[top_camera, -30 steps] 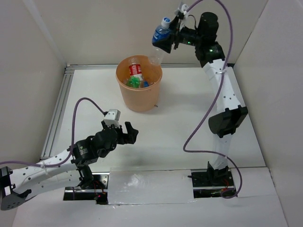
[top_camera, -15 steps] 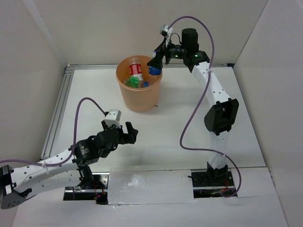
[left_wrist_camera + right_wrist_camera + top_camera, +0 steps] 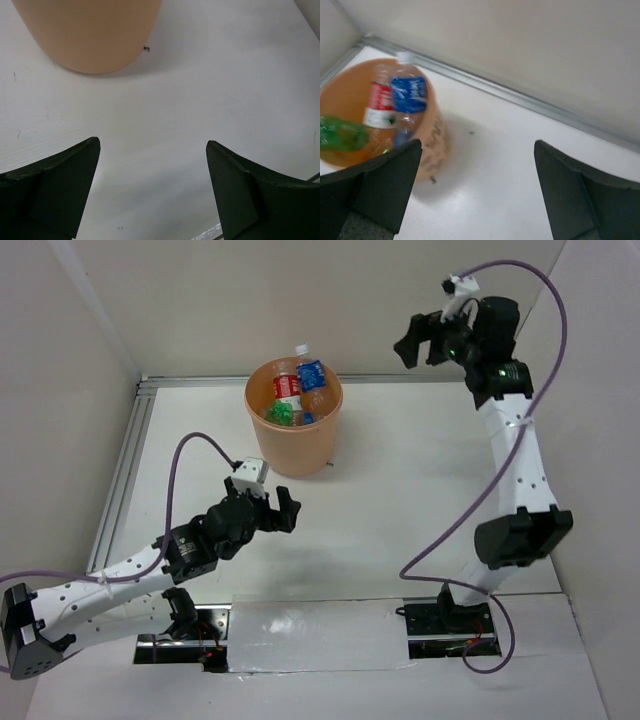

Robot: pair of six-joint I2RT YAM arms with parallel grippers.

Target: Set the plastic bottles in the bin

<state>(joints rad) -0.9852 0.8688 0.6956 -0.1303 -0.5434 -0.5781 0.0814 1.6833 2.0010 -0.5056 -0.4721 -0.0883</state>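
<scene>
The orange bin (image 3: pixel 295 445) stands at the back of the table. Inside it a clear bottle with a blue label (image 3: pixel 311 374) leans against the right rim, next to a red-labelled bottle (image 3: pixel 287 387) and a green bottle (image 3: pixel 281 415). The right wrist view shows the bin (image 3: pixel 431 145) with the blue-labelled bottle (image 3: pixel 408 95), the red-labelled bottle (image 3: pixel 379 105) and the green bottle (image 3: pixel 342 134). My right gripper (image 3: pixel 421 338) is open and empty, raised high to the right of the bin. My left gripper (image 3: pixel 285 512) is open and empty, low over the table in front of the bin (image 3: pixel 90 35).
White walls close the table in at the left, back and right. A metal rail (image 3: pixel 125 465) runs along the left edge and the back edge. The table surface (image 3: pixel 400 470) is white.
My right gripper has let go of the blue-labelled bottle into the bin and swung to the right. My left gripper has edged a little toward the bin.
</scene>
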